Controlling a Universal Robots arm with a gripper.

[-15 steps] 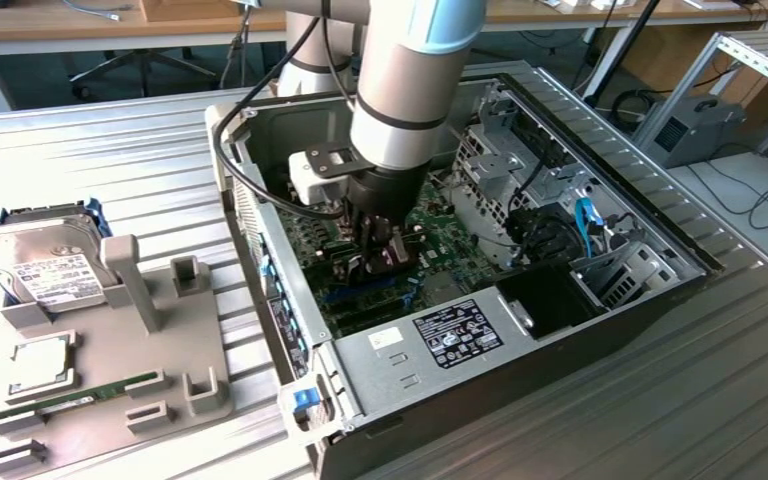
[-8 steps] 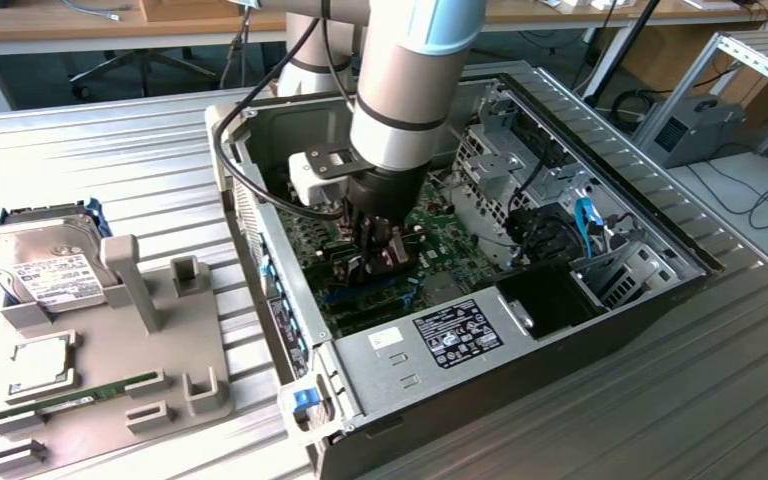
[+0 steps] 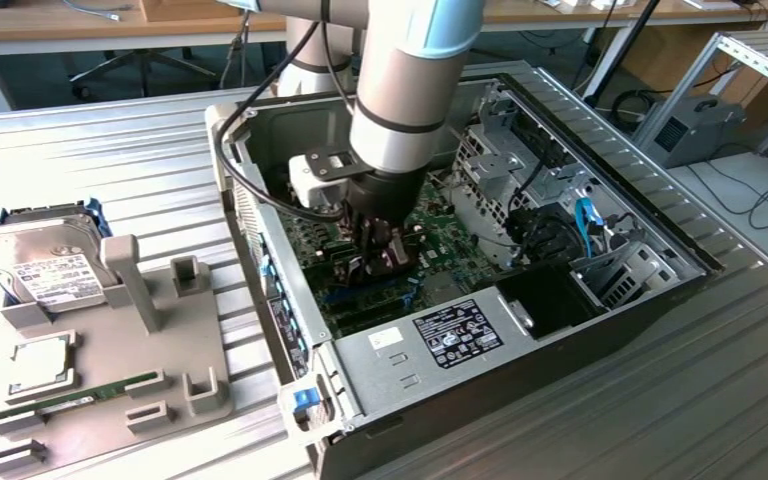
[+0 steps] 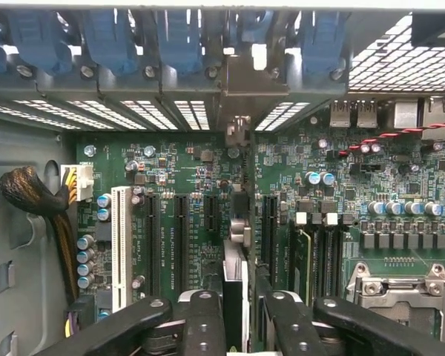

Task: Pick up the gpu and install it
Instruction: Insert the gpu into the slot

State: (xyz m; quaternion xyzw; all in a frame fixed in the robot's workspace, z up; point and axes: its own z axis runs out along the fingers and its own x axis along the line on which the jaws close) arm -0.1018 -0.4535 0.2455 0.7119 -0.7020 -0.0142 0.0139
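Observation:
My gripper [image 3: 377, 252] reaches down into the open computer case [image 3: 651, 250], just above the green motherboard [image 3: 431, 225]. In the wrist view the gpu [image 4: 236, 222] shows edge-on as a thin dark card standing over the black expansion slots [image 4: 179, 241]. Its silver bracket [image 4: 241, 89] meets the case's rear slot openings. The gripper [image 4: 241, 322] is shut on the gpu, one black finger [image 4: 204, 319] on each side of the card. The card's lower edge, where it meets the board, is hidden.
A grey fixture [image 3: 157, 350] at the exterior view's left holds a hard drive [image 3: 44, 265], a processor [image 3: 40, 362] and a green memory stick [image 3: 84, 392]. Inside the case are the power supply [image 3: 451, 335], a drive cage [image 3: 504, 150], a cable bundle [image 4: 37, 200] and the processor socket [image 4: 400, 289].

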